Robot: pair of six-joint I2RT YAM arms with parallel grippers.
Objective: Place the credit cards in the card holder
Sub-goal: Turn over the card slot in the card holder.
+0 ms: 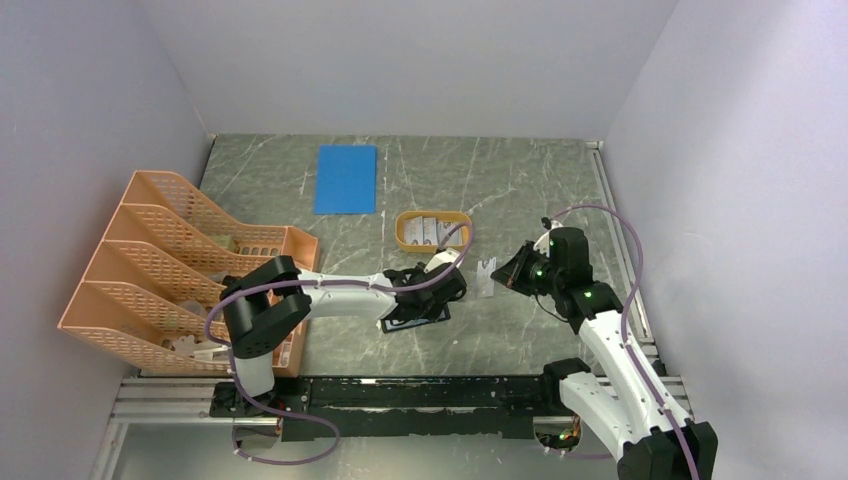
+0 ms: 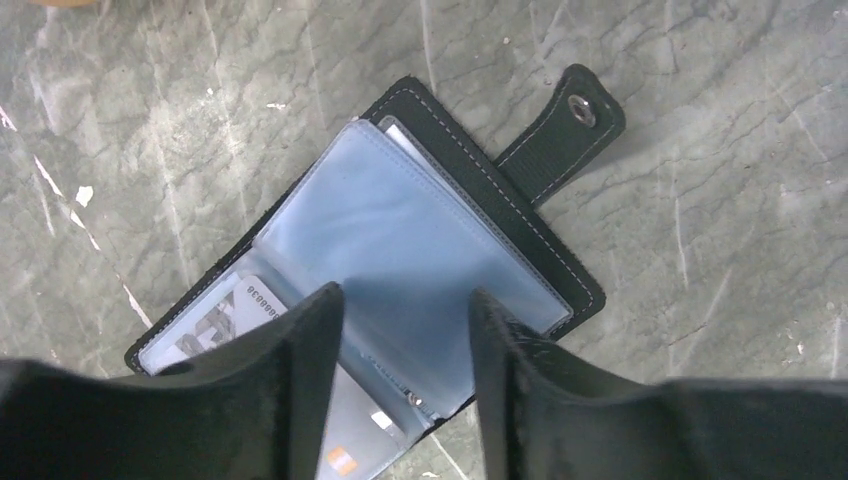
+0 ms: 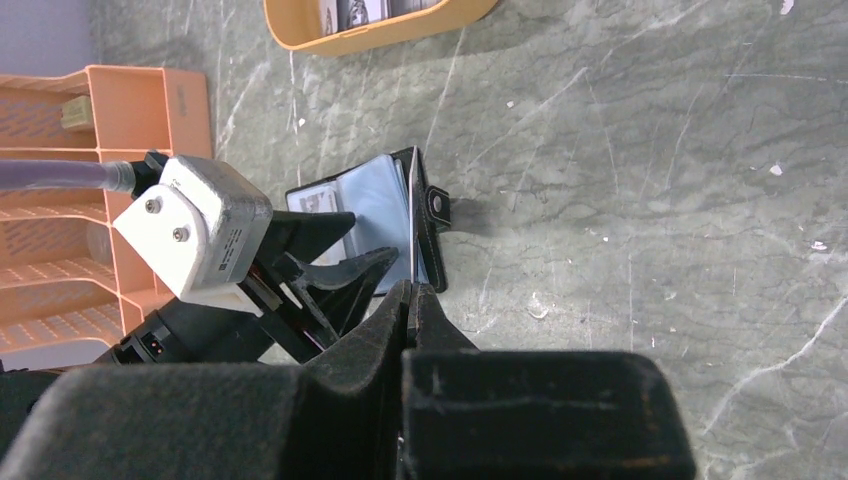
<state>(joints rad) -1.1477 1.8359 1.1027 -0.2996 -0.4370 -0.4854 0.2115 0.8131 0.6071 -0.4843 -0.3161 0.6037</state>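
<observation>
The black card holder [image 2: 470,170] lies open on the table, bluish inner pockets up, snap tab at the far right. One credit card [image 2: 225,322] sits in a pocket and another [image 2: 345,445] shows at its near edge. My left gripper [image 2: 405,300] is open just above the pockets, a finger on each side. My right gripper [image 1: 508,277] is shut on a pale credit card [image 1: 487,276], held upright right of the card holder [image 1: 412,320]. In the right wrist view this card [image 3: 410,250] shows edge-on between the closed fingertips. More cards [image 1: 430,229] lie in the orange tray.
The orange oval tray [image 1: 404,240] stands just behind the card holder and also shows in the right wrist view [image 3: 300,38]. An orange mesh file rack [image 1: 150,270] fills the left side. A blue flat sheet [image 1: 346,178] lies at the back.
</observation>
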